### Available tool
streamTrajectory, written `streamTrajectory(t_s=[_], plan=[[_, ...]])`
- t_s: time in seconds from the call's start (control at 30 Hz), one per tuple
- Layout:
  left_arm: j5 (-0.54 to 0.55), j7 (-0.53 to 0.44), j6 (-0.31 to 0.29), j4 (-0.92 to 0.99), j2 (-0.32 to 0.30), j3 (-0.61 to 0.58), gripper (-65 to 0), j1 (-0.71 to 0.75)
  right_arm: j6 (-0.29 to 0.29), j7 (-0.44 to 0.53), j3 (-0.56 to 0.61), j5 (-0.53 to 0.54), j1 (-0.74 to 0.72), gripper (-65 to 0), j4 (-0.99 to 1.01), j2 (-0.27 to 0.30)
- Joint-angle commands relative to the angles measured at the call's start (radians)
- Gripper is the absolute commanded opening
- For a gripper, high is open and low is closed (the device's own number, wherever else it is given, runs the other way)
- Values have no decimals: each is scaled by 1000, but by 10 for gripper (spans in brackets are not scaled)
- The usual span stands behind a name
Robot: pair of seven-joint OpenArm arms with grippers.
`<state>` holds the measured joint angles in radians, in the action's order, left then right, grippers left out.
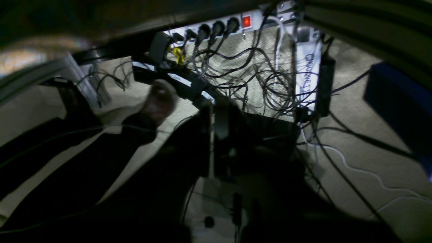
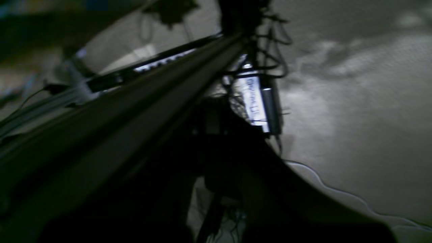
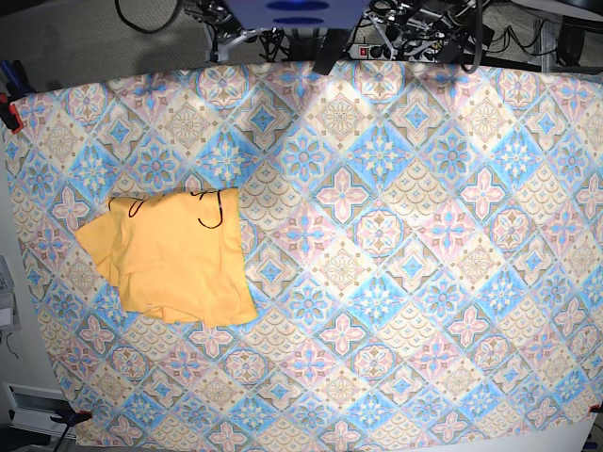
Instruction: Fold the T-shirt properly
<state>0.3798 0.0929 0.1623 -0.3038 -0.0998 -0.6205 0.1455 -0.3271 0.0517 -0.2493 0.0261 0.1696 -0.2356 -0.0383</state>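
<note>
Patterned tablecloth [image 3: 396, 282] bare around folded T-shirt [image 3: 174, 259]; cables [image 3: 415, 24] behind.

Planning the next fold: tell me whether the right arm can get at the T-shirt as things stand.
Probably yes. The T-shirt lies in the open on the patterned tablecloth, with nothing on or around it, on the right arm's side. Both arms are retracted off the table, so it must first swing back in.

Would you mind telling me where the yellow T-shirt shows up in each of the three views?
Base: T-shirt lies folded at the tablecloth's left side.
Left wrist: not in it; only cables and floor.
Right wrist: not in it.
Shared landmark: the white handwritten label appears in both wrist views.
</note>
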Motion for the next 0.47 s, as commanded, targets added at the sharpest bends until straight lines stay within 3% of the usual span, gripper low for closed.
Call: streamTrajectory(t_s=[0.0,0.43], plan=[[-5,-2,6,-5,1,-2,-650,4,1,4,-3,1,9,-650,-1,11],[3,-2,6,-5,4,4,-650,-8,1,4,-2,-4,-37,-650,-3,11]])
